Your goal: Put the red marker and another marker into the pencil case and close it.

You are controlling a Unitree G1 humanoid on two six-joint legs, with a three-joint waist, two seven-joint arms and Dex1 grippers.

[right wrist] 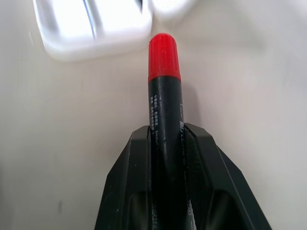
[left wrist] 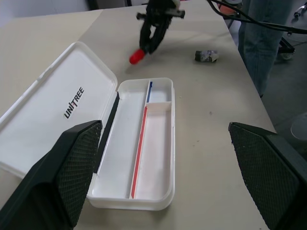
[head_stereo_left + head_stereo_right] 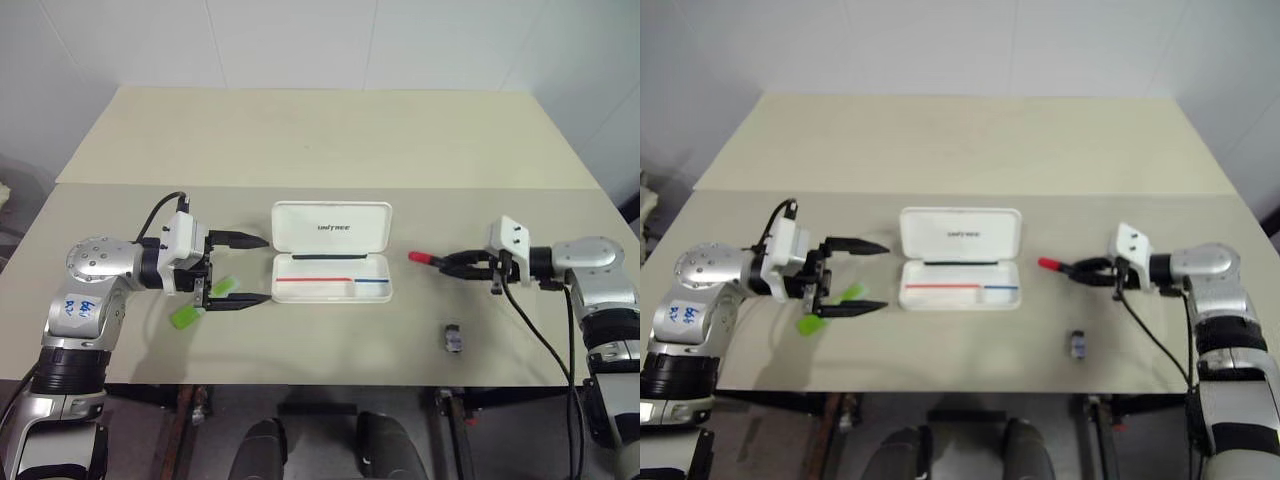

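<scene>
The white pencil case [image 3: 330, 268] lies open at the table's middle, its lid [image 2: 57, 110] folded back and red and blue stripes in the tray. To its right, my right gripper [image 3: 447, 263] is shut on the red marker [image 1: 164, 96]. The black barrel sits between the fingers and the red cap [image 3: 419, 257] points at the case. To the left of the case, my left gripper [image 3: 268, 270] stands wide open with nothing between its fingers [image 2: 72, 167]. The green marker [image 3: 186, 316] lies on the table under and behind that gripper, partly hidden by it.
A small dark grey block [image 3: 453, 338] rests near the front edge, right of the case. A person's legs in jeans [image 2: 261, 43] stand at the table's front edge. The table's far half [image 3: 320, 130] is bare.
</scene>
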